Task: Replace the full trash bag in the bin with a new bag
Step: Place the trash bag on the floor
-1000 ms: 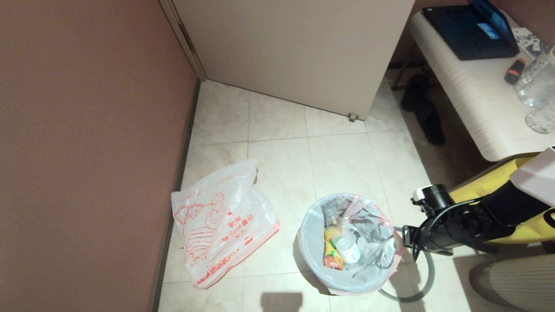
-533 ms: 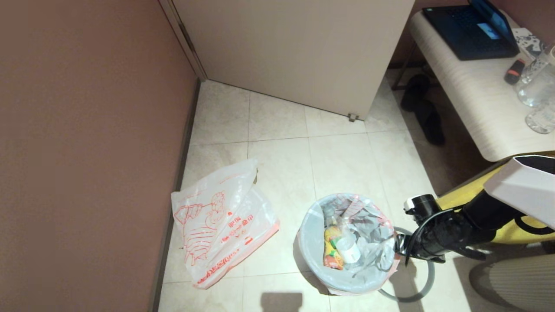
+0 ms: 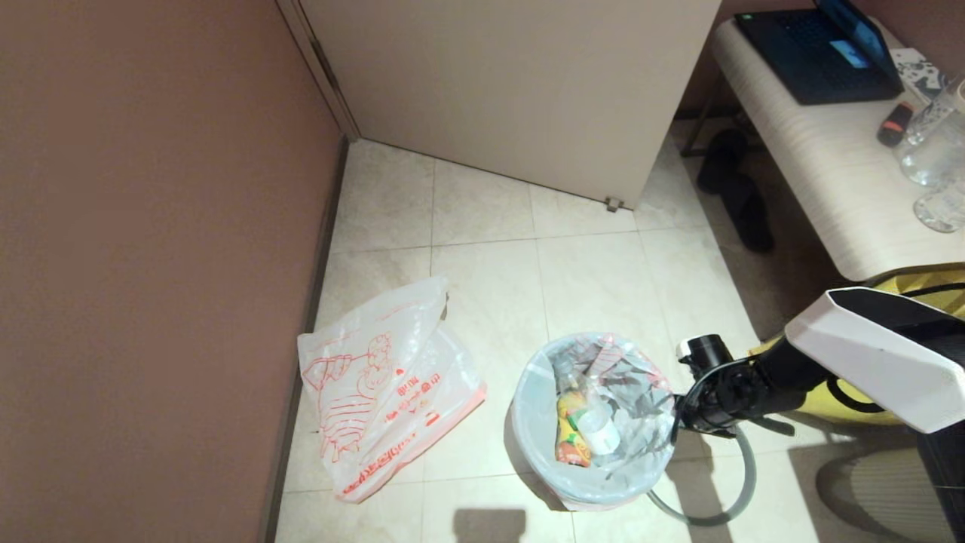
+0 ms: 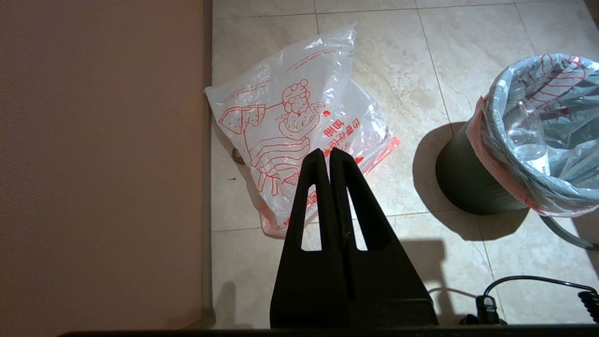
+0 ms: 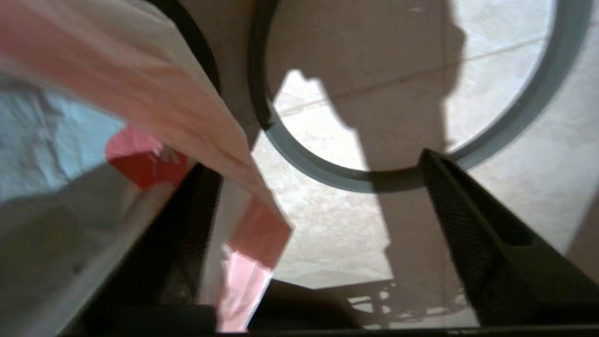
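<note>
right claw [image 3: 673, 422] nearer full trash bag [image 3: 595, 415], opened wider

Bare floor tiles [image 3: 588, 279] open between the new bag [image 3: 384, 392] and the bin [image 3: 528, 422], wall [image 3: 151, 264] hemming the left, grey hoop [image 3: 742, 483] lying beside the bin's right, desk [image 3: 829, 173] overhanging far right

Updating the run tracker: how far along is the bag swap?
Done: grey hoop is off the bin, lying on the floor beside it. In hand: open right end effector sits at the full trash bag's rim; nothing gripped yet. Left: lift that bag out, then fit the new bag, lying flat by the wall. Left end effector is shut, idle.
</note>
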You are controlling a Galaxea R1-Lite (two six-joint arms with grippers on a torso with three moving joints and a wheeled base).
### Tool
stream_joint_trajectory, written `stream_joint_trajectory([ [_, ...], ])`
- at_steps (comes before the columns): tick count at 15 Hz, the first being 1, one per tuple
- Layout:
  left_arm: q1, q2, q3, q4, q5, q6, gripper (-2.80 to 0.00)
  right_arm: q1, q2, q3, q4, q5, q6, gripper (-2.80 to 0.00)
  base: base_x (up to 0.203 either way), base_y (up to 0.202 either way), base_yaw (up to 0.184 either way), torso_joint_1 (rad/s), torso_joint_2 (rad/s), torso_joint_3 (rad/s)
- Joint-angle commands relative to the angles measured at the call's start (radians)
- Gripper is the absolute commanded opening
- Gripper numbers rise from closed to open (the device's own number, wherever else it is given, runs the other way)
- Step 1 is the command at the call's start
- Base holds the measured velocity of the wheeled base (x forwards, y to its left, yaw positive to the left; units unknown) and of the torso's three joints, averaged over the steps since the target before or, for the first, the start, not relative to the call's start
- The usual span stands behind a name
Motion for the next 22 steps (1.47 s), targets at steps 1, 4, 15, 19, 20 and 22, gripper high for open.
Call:
stream_joint_trajectory([
  [1,0.0,0.001,0.0,0.0,0.0,-0.001,-2.8,-0.002,0.052,-0.042,-0.032,0.071,0.003,-2.8,0.0,0.0,0.0,0.0,0.0,0.0],
  [4,0.0,0.001,0.0,0.0,0.0,0.0,-2.8,-0.006,0.052,-0.042,-0.111,0.097,0.005,-2.8,0.0,0.0,0.0,0.0,0.0,0.0],
  [15,0.0,0.001,0.0,0.0,0.0,0.0,-2.8,-0.002,0.004,-0.019,-0.09,0.174,0.097,-2.8,0.0,0.0,0.0,0.0,0.0,0.0],
  [19,0.0,0.001,0.0,0.0,0.0,-0.001,-2.8,-0.023,-0.069,-0.012,0.017,0.347,0.207,-2.8,0.0,0.0,0.0,0.0,0.0,0.0],
  [20,0.0,0.001,0.0,0.0,-0.001,0.001,-2.8,-0.03,-0.077,-0.012,0.022,0.373,0.227,-2.8,0.0,0.0,0.0,0.0,0.0,0.0],
  [22,0.0,0.001,0.0,0.0,0.0,0.0,-2.8,-0.044,-0.096,-0.012,0.025,0.447,0.266,-2.8,0.0,0.0,0.0,0.0,0.0,0.0],
])
